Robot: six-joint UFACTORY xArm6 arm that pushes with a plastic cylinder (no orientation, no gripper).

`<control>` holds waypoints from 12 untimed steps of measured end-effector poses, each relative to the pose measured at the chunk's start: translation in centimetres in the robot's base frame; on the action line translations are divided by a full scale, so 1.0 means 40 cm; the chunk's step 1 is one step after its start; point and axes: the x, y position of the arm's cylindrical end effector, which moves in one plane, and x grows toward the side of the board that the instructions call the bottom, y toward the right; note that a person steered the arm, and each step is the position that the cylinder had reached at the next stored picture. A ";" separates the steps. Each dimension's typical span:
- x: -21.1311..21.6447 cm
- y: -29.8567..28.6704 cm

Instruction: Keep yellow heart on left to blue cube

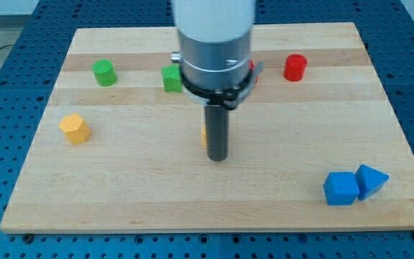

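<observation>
Most of what you need to see is hidden behind my rod. A thin orange-yellow sliver (203,135) shows at the rod's left edge, just above my tip (217,158); its shape cannot be made out, so you cannot tell whether it is the yellow heart. A small scrap of red (251,66) peeks out at the right of the arm's collar (216,65), too little to name a shape. The green block (172,79) at the collar's left is partly covered as well, and looks star-shaped.

There are no fingers here for you to check: my arm ends in a plain rod and has hold of nothing. My tip rests on the wooden board (135,187) near its middle.

Counting what shows clearly: two blue blocks, a blue cube (341,188) and a blue wedge-like block (371,180) touching it, well to the right of my tip and lower in the view. Two green blocks, the covered one and a green cylinder (105,73), up and far left of my tip. One red cylinder (295,67), up and right. One orange-yellow block (75,129) of faceted shape, far left of my tip.
</observation>
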 end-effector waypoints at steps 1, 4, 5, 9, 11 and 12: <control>-0.019 -0.167; -0.159 -0.194; -0.077 -0.052; -0.150 -0.055; -0.058 0.143; 0.017 0.217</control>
